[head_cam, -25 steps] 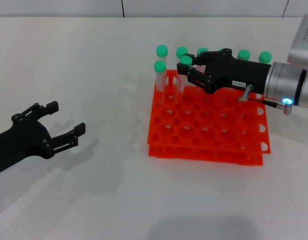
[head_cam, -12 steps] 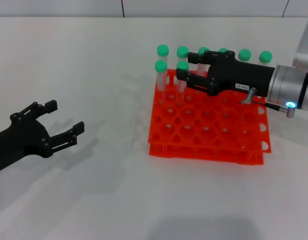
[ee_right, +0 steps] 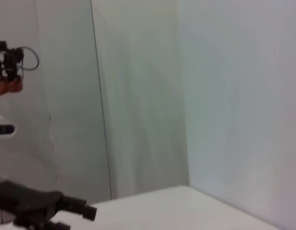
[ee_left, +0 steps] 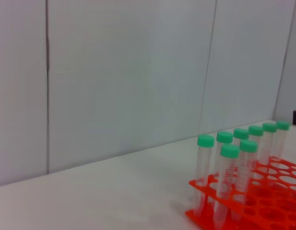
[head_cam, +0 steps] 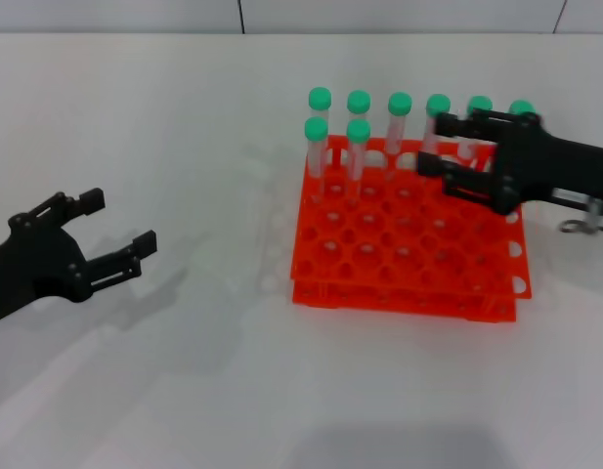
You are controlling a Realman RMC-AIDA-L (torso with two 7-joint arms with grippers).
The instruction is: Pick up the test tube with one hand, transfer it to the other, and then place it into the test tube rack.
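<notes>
The orange test tube rack stands right of the table's middle and holds several green-capped tubes. Two stand in its second row. The right one of these is the test tube, upright and free of any gripper. My right gripper is open and empty over the rack's back right part, well to the right of that tube. My left gripper is open and empty low over the table at the far left. The left wrist view shows the rack and the tube.
A back row of several green-capped tubes stands along the rack's far edge, right by the right gripper's fingers. The right wrist view shows the left gripper far off, with white walls behind it.
My right gripper has let go of the tube in the rack's second row and drawn back to the right. The left gripper has shifted slightly to the left.
</notes>
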